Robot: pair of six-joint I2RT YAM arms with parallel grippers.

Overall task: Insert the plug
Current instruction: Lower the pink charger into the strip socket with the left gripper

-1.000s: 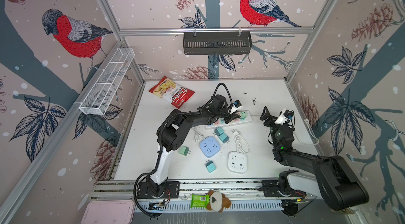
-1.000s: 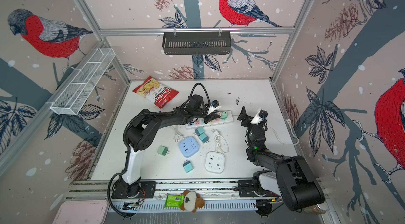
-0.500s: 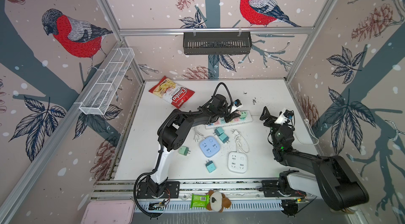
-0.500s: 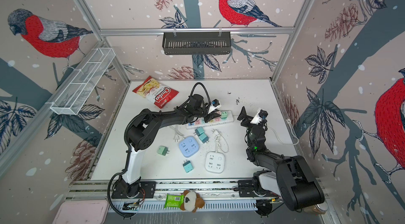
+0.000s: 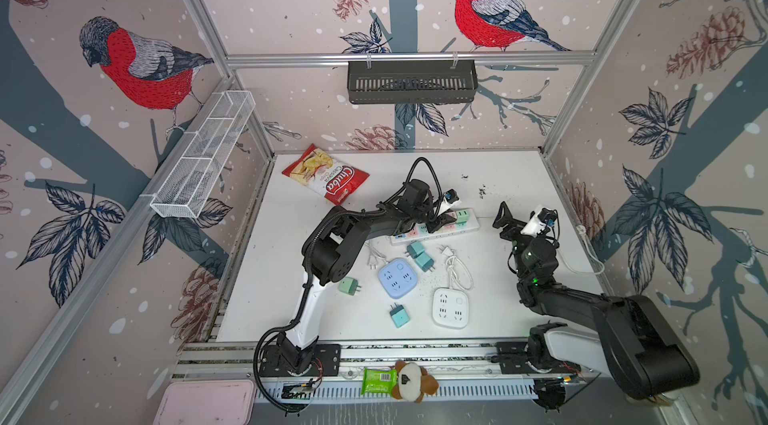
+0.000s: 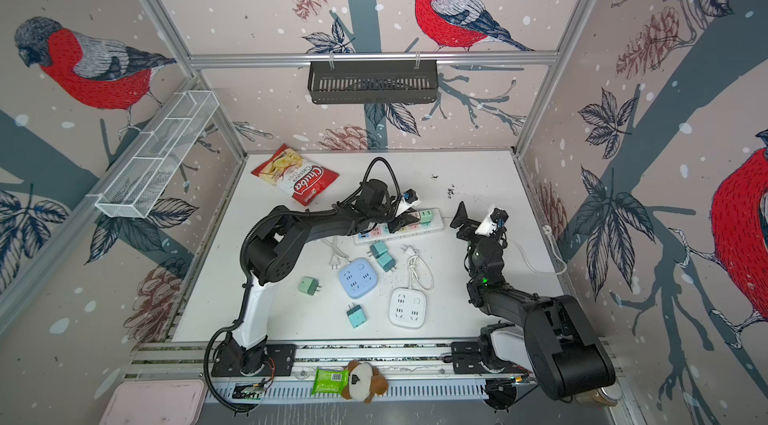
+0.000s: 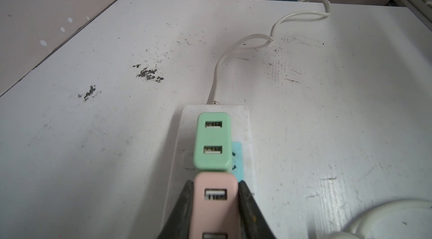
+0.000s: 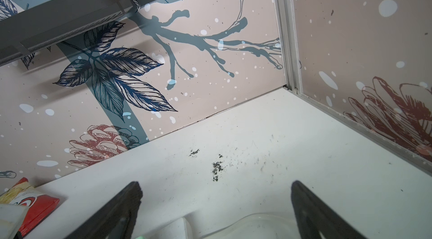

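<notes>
Crowding pink plug, green plug, seemingly touching

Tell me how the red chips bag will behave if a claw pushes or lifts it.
The chips bag looks thin and creased, so it is probably light and would crumple rather than stay stiff. Its smooth film likely slides easily on the white table. Lying flat, it should not roll.

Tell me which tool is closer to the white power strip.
Left. The left tool is at the power strip, shut on a pink plug over it; the right tool is open, apart, beyond the strip's end.
</notes>
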